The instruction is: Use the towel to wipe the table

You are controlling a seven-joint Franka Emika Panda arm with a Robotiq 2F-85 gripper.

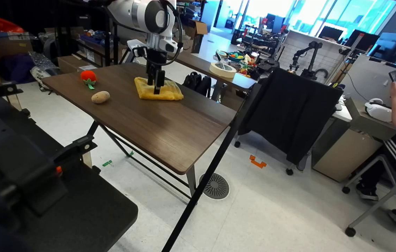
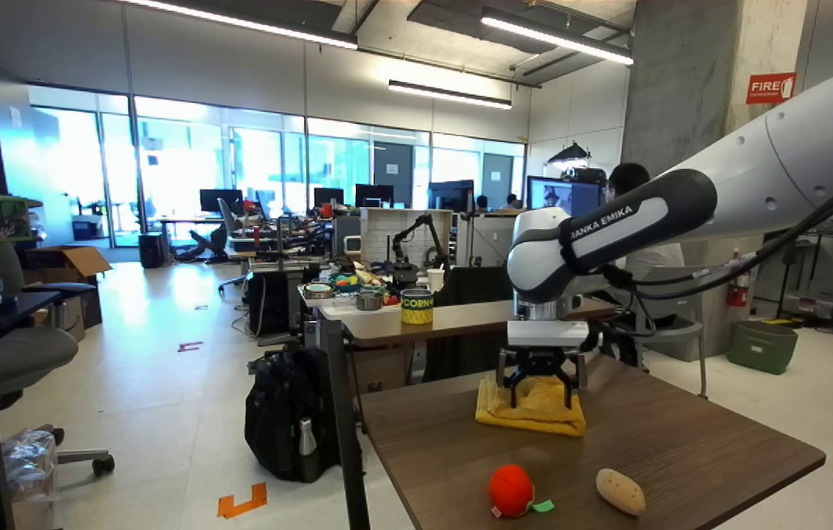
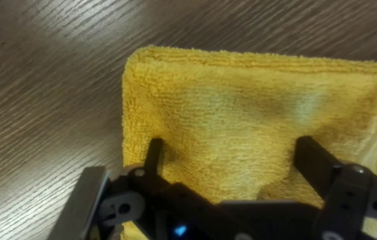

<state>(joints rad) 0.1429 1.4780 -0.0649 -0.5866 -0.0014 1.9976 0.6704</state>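
Note:
The yellow towel (image 1: 169,93) lies folded and slightly rumpled on the dark brown wood-grain table (image 1: 169,126). In an exterior view the towel (image 2: 534,421) sits near the far side of the table (image 2: 670,427). My gripper (image 2: 541,405) points straight down over it with the two fingers wide apart. It also shows from the side (image 1: 153,88). In the wrist view the open gripper (image 3: 229,139) has both fingertips at the surface of the towel (image 3: 235,106), with cloth lying flat between them. Whether the tips press into the cloth I cannot tell. Bare table (image 3: 48,83) shows beside the towel.
A red tomato-like object (image 1: 88,75) with a green tag and a tan potato-like object (image 1: 100,97) lie on the table; both show again, the red one (image 2: 511,490) and the tan one (image 2: 620,492). Another table (image 2: 387,324) stands behind. A black cart (image 1: 54,168) is close by.

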